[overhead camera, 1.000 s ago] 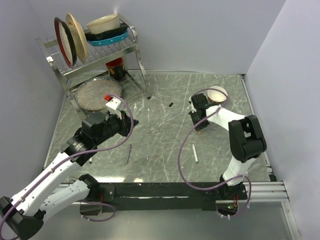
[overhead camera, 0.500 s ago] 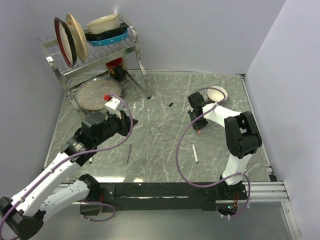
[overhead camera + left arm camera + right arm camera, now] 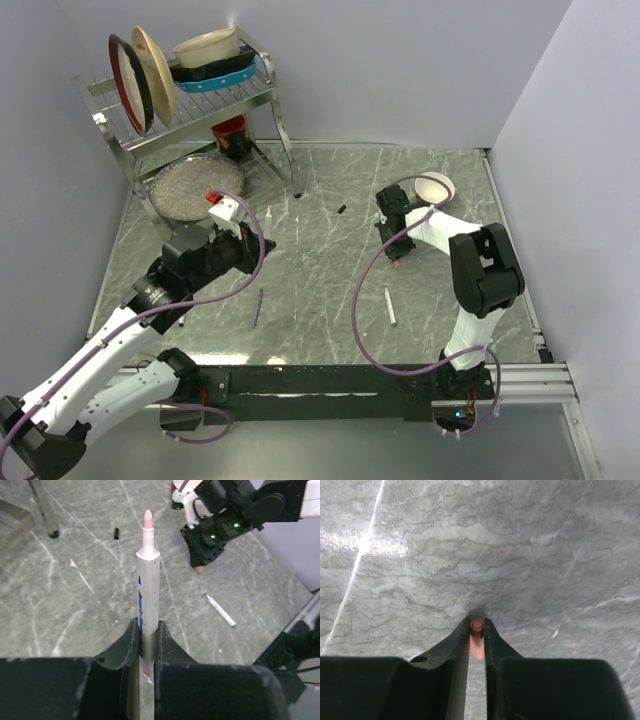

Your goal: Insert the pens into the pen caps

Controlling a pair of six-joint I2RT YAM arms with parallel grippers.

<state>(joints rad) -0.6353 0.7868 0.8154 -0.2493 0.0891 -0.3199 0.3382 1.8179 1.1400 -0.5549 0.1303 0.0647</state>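
Observation:
My left gripper (image 3: 148, 626) is shut on a white-barrelled pen (image 3: 148, 585) whose bare red-orange tip points up. In the top view this gripper (image 3: 260, 240) is left of centre, above the table. My right gripper (image 3: 477, 623) is shut on a red-orange pen cap (image 3: 477, 639), open end forward, close to the table. In the top view it (image 3: 398, 256) is right of centre. A white pen with a green end (image 3: 390, 306) lies near the right arm and shows in the left wrist view (image 3: 220, 610). A dark pen (image 3: 257, 306) and a black cap (image 3: 341, 209) lie on the table.
A metal dish rack (image 3: 190, 95) with plates and a bowl stands at the back left, with a glass dish (image 3: 185, 187) and a red can (image 3: 230, 130) below it. A white bowl (image 3: 434, 186) sits behind the right arm. Walls close in the table.
The right arm's forearm has swung a little to the left with the cap. The left gripper has stayed in place, and its pen now shows pointing up.

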